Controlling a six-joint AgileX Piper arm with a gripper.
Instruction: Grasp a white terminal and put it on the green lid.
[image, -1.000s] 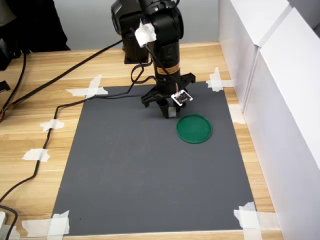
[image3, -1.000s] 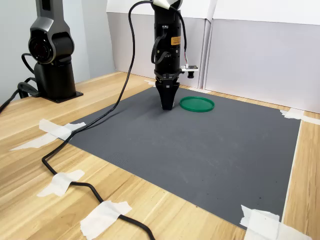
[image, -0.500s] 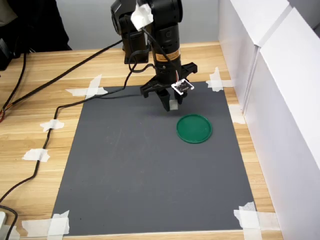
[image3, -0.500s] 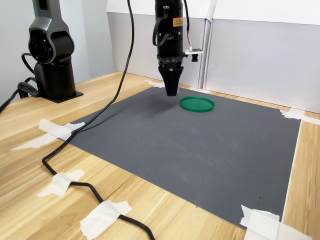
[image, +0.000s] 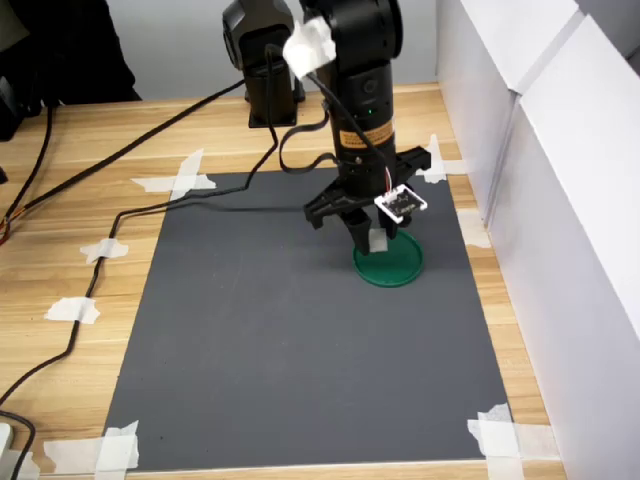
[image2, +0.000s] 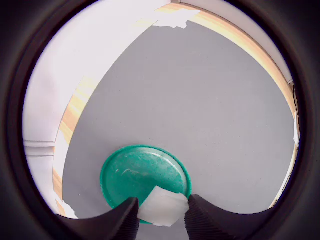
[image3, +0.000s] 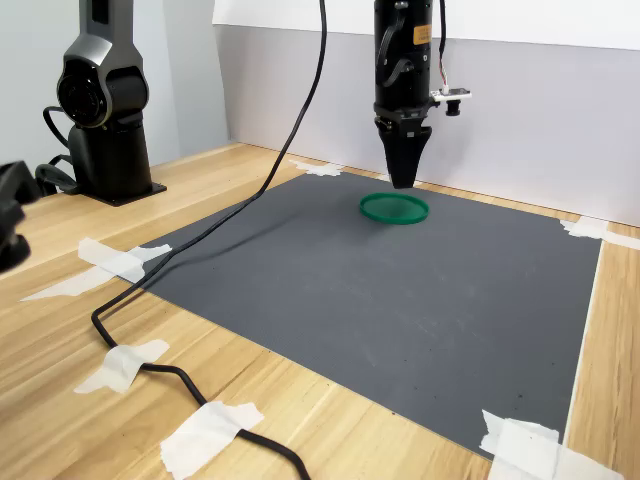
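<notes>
Jaws clamp the white terminal (image2: 162, 206) (translucent block) above the round green lid (image2: 145, 176).

Matt grey mat (image: 300, 350) on pale wood-grain table (image: 70, 260); glossy green lid (image2: 135, 172).

A dark grey mat (image: 300, 340) taped flat onto a light wooden table (image: 90, 230), with white panels along one side.

In the first exterior view the mat fills the middle of the picture, and strips of white tape (image: 180, 178) hold its corners at about 11, 1, 5 and 7 o'clock. A black cable (image: 120, 215) runs from 12 o'clock across the wood to 8 o'clock, pinned down by more small tape pieces (image: 72, 310). White panels (image: 560, 200) stand upright from 1 to 4 o'clock. In the second exterior view the cable (image3: 150, 365) snakes over the wood at 7 o'clock, and the white panels (image3: 520, 110) form the back wall at 12 to 3 o'clock.
</notes>
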